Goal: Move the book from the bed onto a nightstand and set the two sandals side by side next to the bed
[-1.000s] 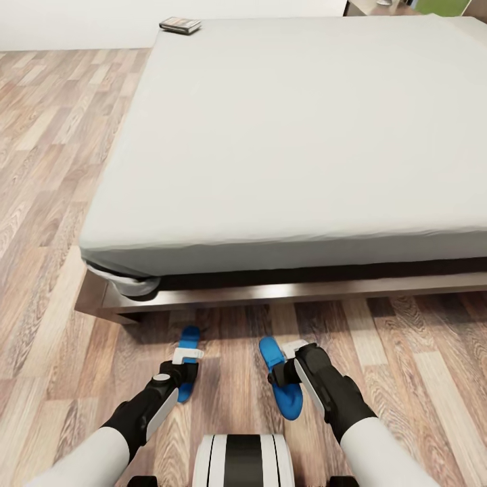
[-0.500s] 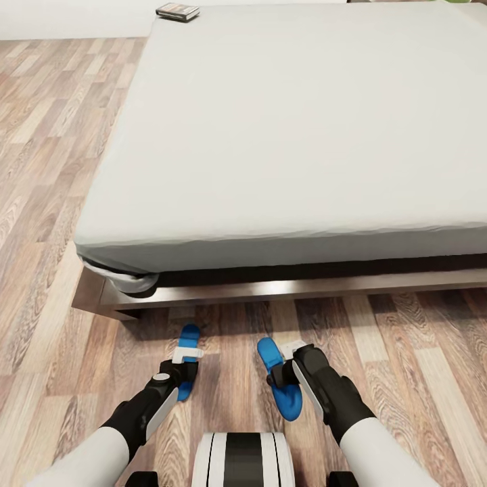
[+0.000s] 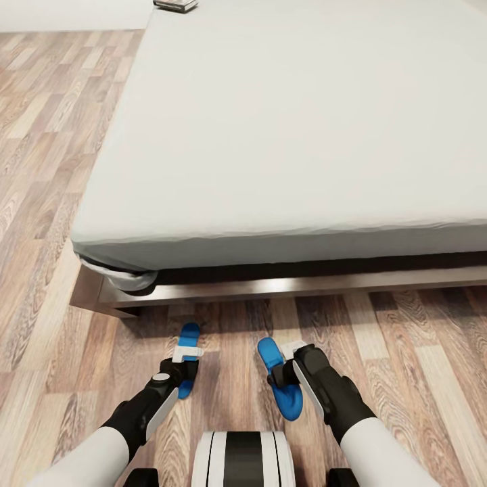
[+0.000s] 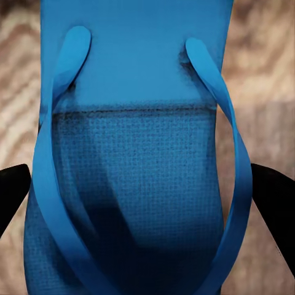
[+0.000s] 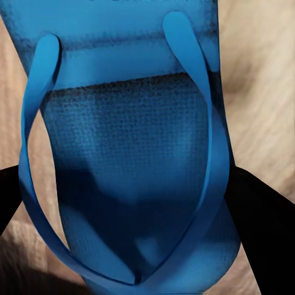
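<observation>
Left sandal (image 3: 187,357) is clamped by left gripper (image 3: 181,368), right sandal (image 3: 281,379) by right gripper (image 3: 285,375), both just off the bed (image 3: 284,128) frame. Book (image 3: 174,5) is seen at bed's far corner.

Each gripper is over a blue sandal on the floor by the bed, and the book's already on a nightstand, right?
Not quite. The head view shows the book lying on the bed, at its far corner. The rest holds: left gripper and right gripper each straddle a sandal.
</observation>
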Available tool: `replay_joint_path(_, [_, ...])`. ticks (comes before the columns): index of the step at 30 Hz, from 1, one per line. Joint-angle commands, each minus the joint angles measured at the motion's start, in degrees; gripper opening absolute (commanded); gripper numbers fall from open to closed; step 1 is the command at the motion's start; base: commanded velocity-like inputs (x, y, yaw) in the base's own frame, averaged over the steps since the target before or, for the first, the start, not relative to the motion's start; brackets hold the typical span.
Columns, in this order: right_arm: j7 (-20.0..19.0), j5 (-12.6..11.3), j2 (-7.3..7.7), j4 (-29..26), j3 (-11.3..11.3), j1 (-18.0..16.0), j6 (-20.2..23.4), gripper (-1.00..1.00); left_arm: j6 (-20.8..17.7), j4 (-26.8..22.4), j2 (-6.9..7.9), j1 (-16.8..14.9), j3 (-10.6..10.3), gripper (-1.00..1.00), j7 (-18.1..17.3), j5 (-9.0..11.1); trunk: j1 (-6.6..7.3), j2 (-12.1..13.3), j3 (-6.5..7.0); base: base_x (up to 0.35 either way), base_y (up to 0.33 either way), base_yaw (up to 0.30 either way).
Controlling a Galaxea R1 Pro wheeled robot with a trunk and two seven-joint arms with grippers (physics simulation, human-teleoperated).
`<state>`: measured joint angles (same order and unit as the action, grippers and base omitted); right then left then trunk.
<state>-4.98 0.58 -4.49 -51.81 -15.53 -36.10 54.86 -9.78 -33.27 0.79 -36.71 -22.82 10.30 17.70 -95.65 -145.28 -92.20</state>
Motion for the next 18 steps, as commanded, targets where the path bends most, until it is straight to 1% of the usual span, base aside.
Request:
replay_joint_path(1, [-0.1,0.0,0.01,-0.1,0.0,0.0,0.2,-1.0,-0.2,-0.1,0.08,0.0,-0.5,-1.0,0.6,0.5,0.01,0.0,-0.03,0.0,0.0,0.0])
replay_joint_path(7, [-0.2,0.0,0.08,-0.1,0.0,0.0,0.2,-1.0,-0.2,-0.2,0.08,0.0,-0.5,-1.0,0.6,0.5,0.01,0.0,-0.03,0.0,0.0,0.0])
replay_joint_path(12, [-0.2,0.0,0.16,-0.1,0.0,0.0,0.2,-1.0,-0.2,-0.2,0.08,0.0,-0.5,-1.0,0.6,0.5,-0.12,-0.1,-1.14,0.0,0.0,0.0])
replay_joint_path(18, [-0.2,0.0,0.18,-0.1,0.0,0.0,0.2,-1.0,-0.2,-0.2,0.08,0.0,-0.5,-1.0,0.6,0.5,-0.12,-0.1,-1.14,0.0,0.0,0.0])
